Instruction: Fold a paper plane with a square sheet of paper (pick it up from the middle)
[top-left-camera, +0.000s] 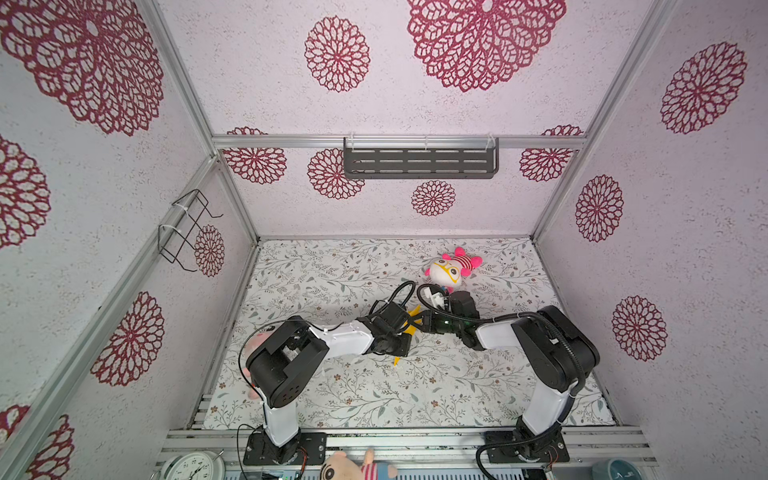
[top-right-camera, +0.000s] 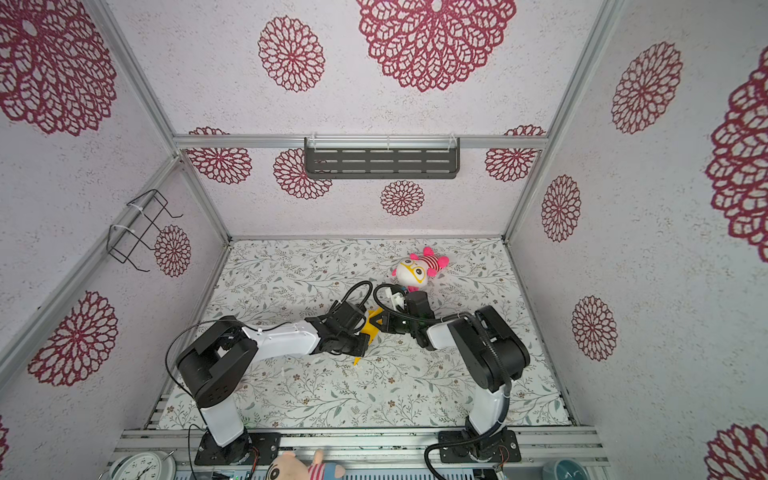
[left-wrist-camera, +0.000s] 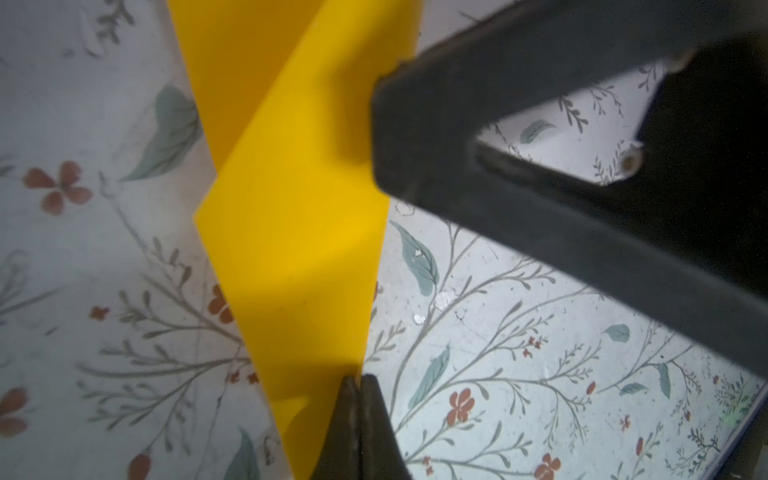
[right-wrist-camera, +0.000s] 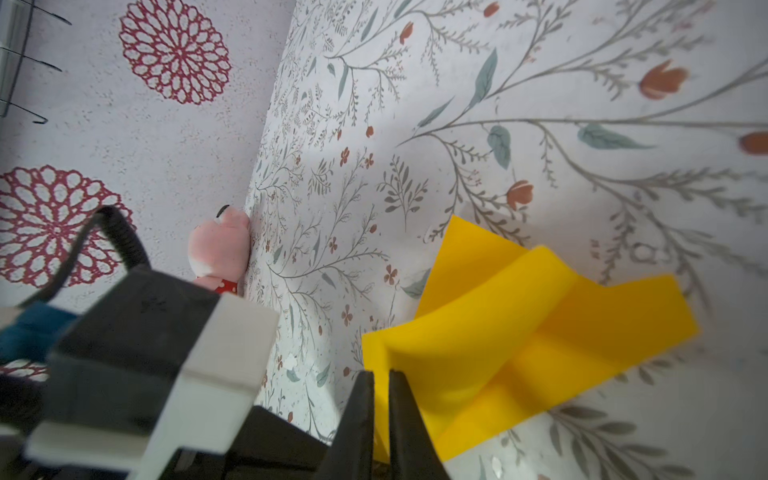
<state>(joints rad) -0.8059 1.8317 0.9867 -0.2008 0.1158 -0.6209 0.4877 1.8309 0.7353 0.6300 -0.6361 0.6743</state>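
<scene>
The square sheet of paper (top-left-camera: 410, 329) (top-right-camera: 370, 327), yellow-orange and folded into overlapping flaps, hangs just above the floral mat in the middle, mostly hidden by both wrists in both top views. My left gripper (top-left-camera: 408, 323) (left-wrist-camera: 359, 379) is shut on one edge of the paper (left-wrist-camera: 299, 249). From the opposite side my right gripper (top-left-camera: 422, 320) (right-wrist-camera: 381, 372) is still slightly open around another edge, with the paper (right-wrist-camera: 519, 332) running through the narrow slit between its jaws. In the left wrist view a dark right finger (left-wrist-camera: 519, 116) presses against the paper.
A pink-and-white plush toy (top-left-camera: 451, 268) (top-right-camera: 417, 268) lies just behind the right wrist. Another pink plush (right-wrist-camera: 220, 245) sits at the left wall behind the left arm. A dark shelf (top-left-camera: 419, 160) and a wire rack (top-left-camera: 187, 228) hang on the walls.
</scene>
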